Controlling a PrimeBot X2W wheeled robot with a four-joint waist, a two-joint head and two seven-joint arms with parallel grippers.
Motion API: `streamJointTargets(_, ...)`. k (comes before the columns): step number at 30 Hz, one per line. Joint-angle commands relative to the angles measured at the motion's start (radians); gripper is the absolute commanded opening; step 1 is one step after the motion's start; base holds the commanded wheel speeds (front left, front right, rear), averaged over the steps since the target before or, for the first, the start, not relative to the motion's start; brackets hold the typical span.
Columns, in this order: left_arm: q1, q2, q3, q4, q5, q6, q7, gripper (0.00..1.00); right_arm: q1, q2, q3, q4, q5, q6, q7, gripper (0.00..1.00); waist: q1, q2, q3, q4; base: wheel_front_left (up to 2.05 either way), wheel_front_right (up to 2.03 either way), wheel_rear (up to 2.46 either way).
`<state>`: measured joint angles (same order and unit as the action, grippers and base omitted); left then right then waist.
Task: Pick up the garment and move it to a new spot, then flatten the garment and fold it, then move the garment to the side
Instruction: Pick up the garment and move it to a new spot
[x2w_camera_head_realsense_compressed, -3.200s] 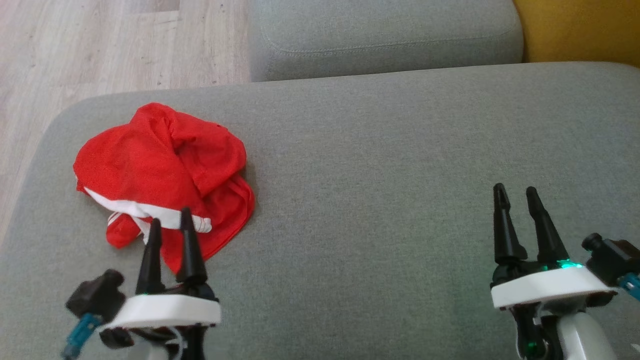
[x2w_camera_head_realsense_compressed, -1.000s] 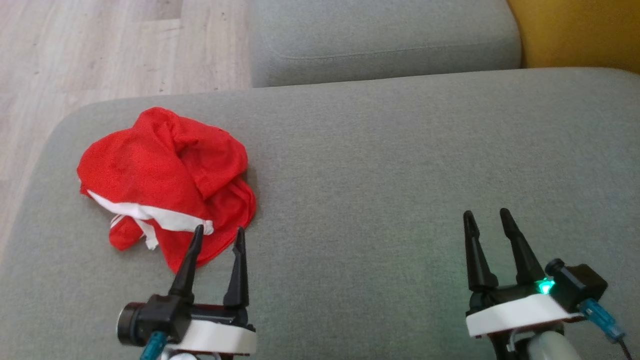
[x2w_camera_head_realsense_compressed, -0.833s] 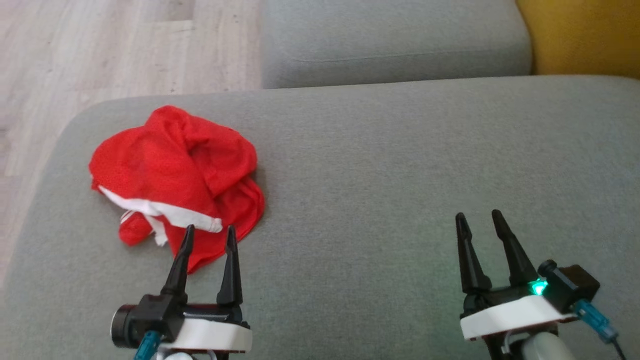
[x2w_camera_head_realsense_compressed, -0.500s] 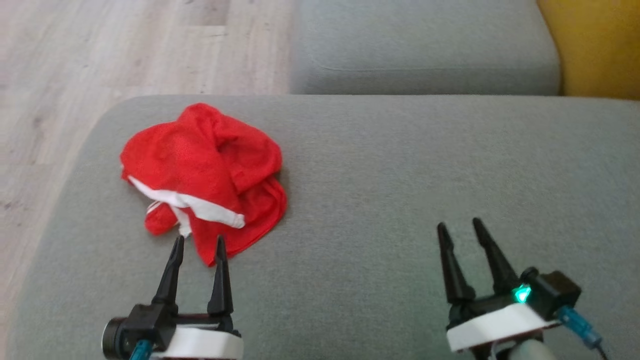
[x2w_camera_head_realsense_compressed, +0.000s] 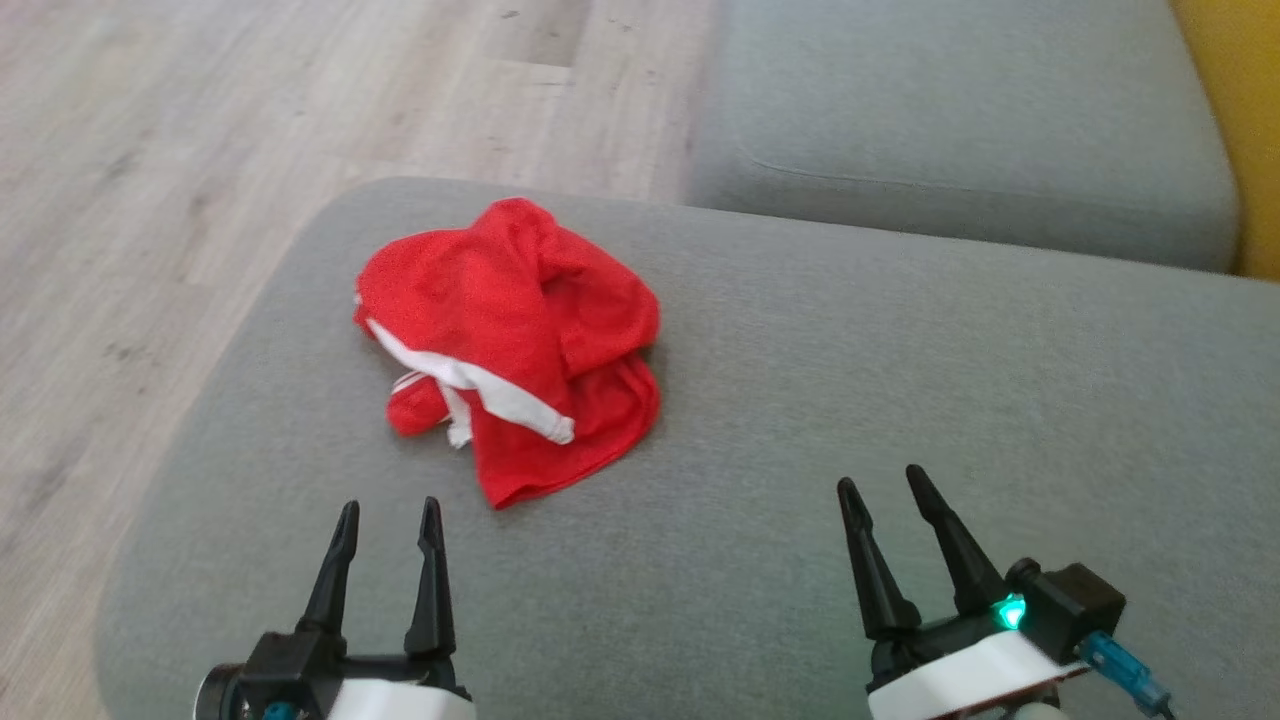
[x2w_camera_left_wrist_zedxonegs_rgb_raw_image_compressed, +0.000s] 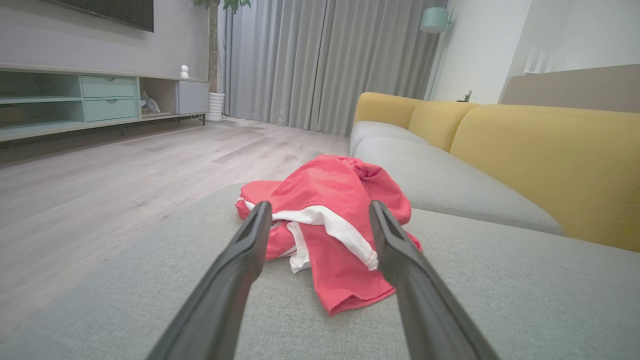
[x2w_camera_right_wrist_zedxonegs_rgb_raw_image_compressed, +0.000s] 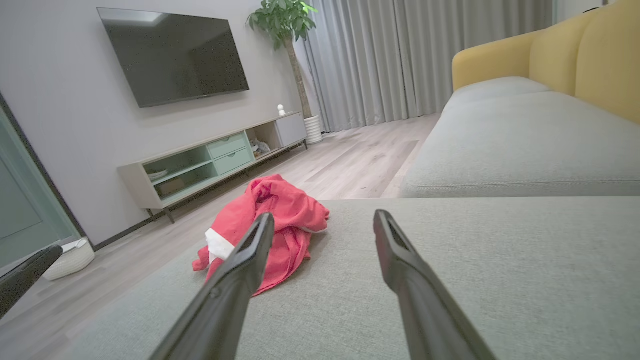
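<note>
Red garment (x2w_camera_head_realsense_compressed: 510, 335) lies just ahead of the parted left end effector (x2w_camera_head_realsense_compressed: 388, 505).

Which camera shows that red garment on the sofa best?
The head view: from above, the red garment lies whole and unblocked. The left wrist view is close, but fingers cross it; the right wrist view sees it farther off, partly behind one finger.

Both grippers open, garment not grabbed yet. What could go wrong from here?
1. The red garment lies crumpled in layers; the left gripper may pinch just one fold or the white band, so it lifts unevenly.
2. It sits near the grey cushion corner beside the wooden floor; a nudge could push it off.
3. The right gripper is well apart from it; a two-gripper flatten needs a long reach.
</note>
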<state>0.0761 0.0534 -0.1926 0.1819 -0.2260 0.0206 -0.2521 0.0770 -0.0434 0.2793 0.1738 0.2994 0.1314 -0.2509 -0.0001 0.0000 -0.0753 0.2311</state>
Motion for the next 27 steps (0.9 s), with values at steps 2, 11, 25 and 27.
streamJointTargets(2,-0.03,-0.003,0.035,-0.032,0.015,-0.004,-0.01,1.0,-0.014,-0.007,0.027,-0.033,0.007,-0.001,-0.011,1.0,0.0001,0.0,-0.008,0.033,0.0,0.0,0.0)
streamJointTargets(11,-0.02,-0.003,0.047,-0.028,0.025,-0.017,-0.01,1.0,-0.016,-0.007,0.045,-0.035,0.014,-0.001,-0.011,1.0,0.0001,0.0,-0.008,0.075,0.0,0.0,0.0)
streamJointTargets(25,-0.275,0.075,0.017,0.07,0.105,-0.113,0.012,1.0,-0.069,-0.007,0.037,-0.047,0.003,-0.001,-0.011,1.0,0.0001,0.0,0.115,-0.035,0.0,0.0,0.0)
streamJointTargets(27,-0.387,0.109,-0.003,0.113,0.099,-0.133,0.063,1.0,-0.085,-0.007,0.034,-0.051,-0.004,-0.001,-0.011,1.0,0.0001,0.0,0.147,-0.05,0.0,0.0,0.0)
